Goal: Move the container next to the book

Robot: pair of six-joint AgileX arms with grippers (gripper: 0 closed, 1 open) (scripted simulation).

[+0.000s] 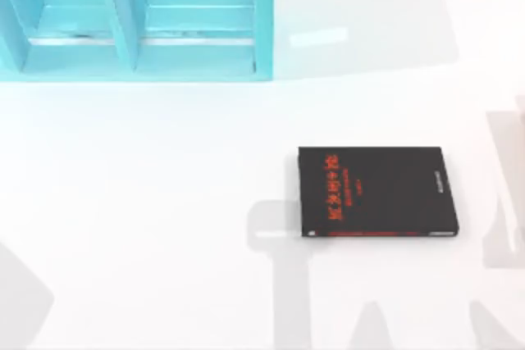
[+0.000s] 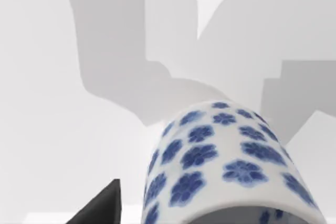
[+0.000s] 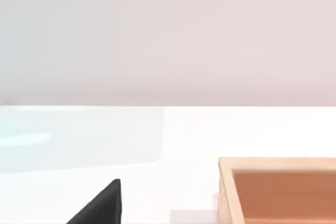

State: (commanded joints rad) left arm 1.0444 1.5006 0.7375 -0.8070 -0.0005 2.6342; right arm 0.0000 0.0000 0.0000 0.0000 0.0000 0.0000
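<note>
Nearest the left wrist cam is the container, a small white cylindrical ceramic cup w/ blue flower pattern; it sits right up against the lens, but I judge it's not yet held in the left gripper, still standing on the white table, which has arm shadows across it. One dark finger tip shows just beside the cup wall; actual contact is hidden, so can't tell for sure if the jaws are clamped. The cup looks upright-ish, glazed and smooth, w/ rim nearest the cam: prob slippery, wants a firm squeeze. Its spot relative to the book can't be read from this view. In the top view the flat black rectangular book w/ red lettering and red lower edge lies flat, table bare on all sides of it, so the cup isn't beside it yet; placing step still ahead. Beyond the book, toward the far left, stands the large turquoise shelf unit. The right arm looks parked: its dark finger tip hangs over the table, jaw state can't tell, w/ a tan wooden tray farther off.
</note>
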